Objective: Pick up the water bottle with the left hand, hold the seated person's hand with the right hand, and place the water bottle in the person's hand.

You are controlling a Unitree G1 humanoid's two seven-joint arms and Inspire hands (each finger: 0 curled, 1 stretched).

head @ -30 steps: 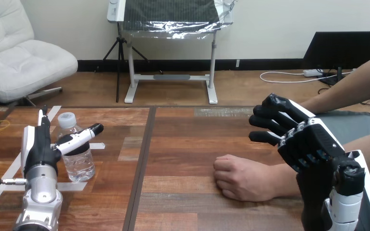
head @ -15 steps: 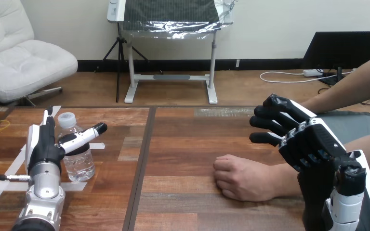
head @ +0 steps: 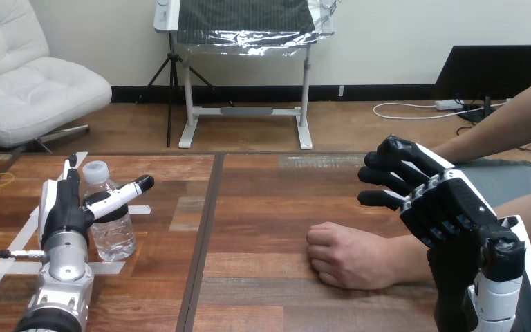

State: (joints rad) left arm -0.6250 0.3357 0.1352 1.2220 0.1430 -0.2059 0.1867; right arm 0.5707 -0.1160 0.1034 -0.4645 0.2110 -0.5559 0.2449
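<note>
Clear water bottle (head: 114,235) stands beside unclenched left robot hand (head: 62,207); right robot hand (head: 449,206) relaxed.

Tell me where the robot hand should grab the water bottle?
Round the straight black-banded middle of the water bottle, below its white cap. It stands upright, so a sideways wrap probably holds best. Come from its left, where the left robot hand is beside it, thumb across its front.

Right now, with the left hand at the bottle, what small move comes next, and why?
Probably curl the fingers of the left hand round the clear plastic water bottle: it stands upright on the wooden table between the straight fingers and thumb, not yet gripped. The right hand hangs open near the person's hand, apart from it.
</note>
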